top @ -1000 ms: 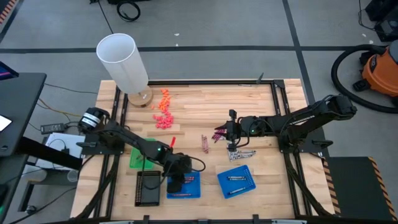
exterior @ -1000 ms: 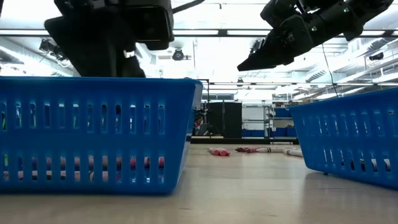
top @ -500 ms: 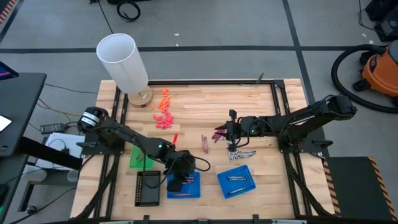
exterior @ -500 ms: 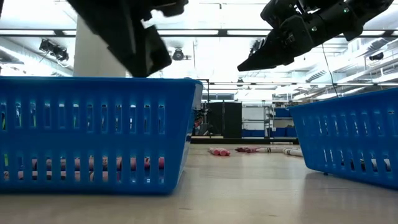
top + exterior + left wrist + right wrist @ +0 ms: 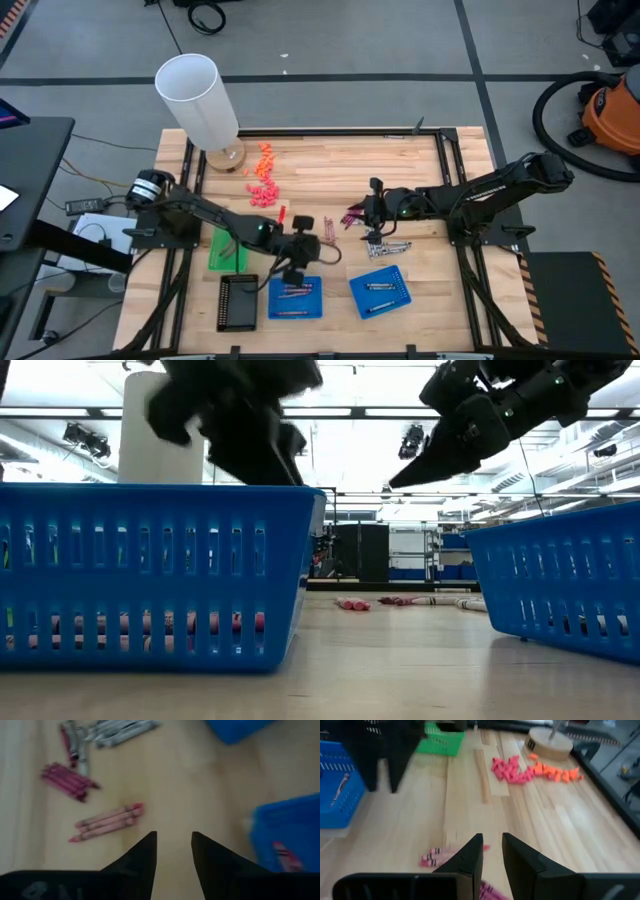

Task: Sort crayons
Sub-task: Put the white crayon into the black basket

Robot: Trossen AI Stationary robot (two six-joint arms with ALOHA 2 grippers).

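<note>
Three loose crayon groups lie on the wooden table: brownish-red crayons [image 5: 328,229] [image 5: 107,820], maroon crayons [image 5: 352,216] [image 5: 67,777] and silvery grey crayons [image 5: 386,247] [image 5: 117,730]. My left gripper [image 5: 301,247] [image 5: 174,840] is open and empty, above the table between the left blue tray [image 5: 295,298] and the brownish-red crayons. My right gripper [image 5: 366,213] [image 5: 492,845] hovers over the maroon crayons, fingers a little apart and empty. The left blue tray holds reddish crayons; the right blue tray [image 5: 381,292] holds grey ones.
A black tray [image 5: 238,302] and a green tray [image 5: 227,250] sit left of the blue trays. A white cylinder on a wooden base [image 5: 195,100] stands at the far left, with orange and pink bits [image 5: 263,176] beside it. Bare wood lies at the far right.
My left gripper has left the space over the left blue tray and gone toward the table's far edge and a little right, toward the brownish-red crayons. The crayons on the table lie as before.
</note>
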